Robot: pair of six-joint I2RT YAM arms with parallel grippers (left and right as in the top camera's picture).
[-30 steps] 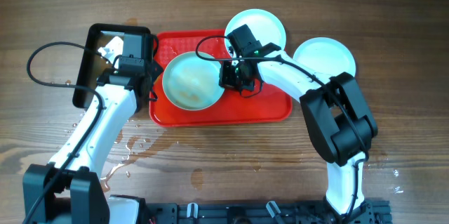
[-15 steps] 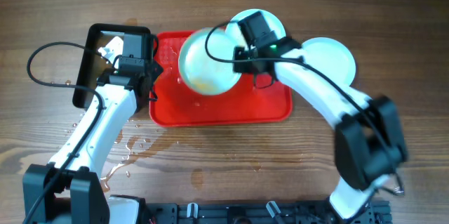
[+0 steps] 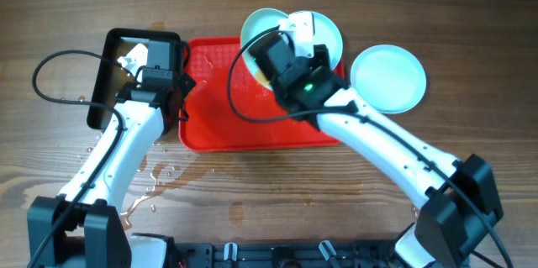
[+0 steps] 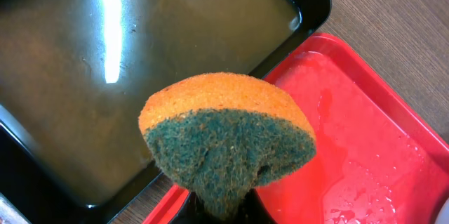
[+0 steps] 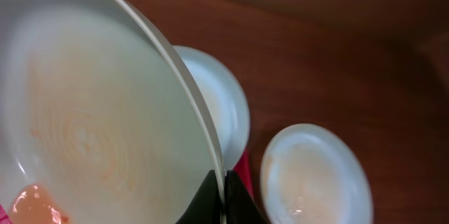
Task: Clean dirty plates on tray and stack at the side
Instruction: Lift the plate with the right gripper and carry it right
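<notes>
My right gripper (image 5: 223, 194) is shut on the rim of a pale plate (image 5: 84, 126) and holds it tilted, in the air. Faint brown smear rings show on its face. In the overhead view this plate (image 3: 256, 26) hangs over the far edge of the red tray (image 3: 244, 121). A second plate (image 3: 328, 33) lies on the table behind the tray, and a third plate (image 3: 388, 77) to the right of it. My left gripper (image 4: 223, 206) is shut on an orange and green sponge (image 4: 228, 136) over the tray's left rim (image 4: 365, 147).
A black metal pan (image 3: 113, 91) with murky water sits left of the tray, seen close in the left wrist view as the pan (image 4: 140, 55). Water drops wet the tray floor and the wood near the table's front left (image 3: 155, 188).
My right gripper has lifted the smeared plate off the tray floor and carried it up toward the tray's far edge, tilting it. The left arm and sponge have stayed put.
</notes>
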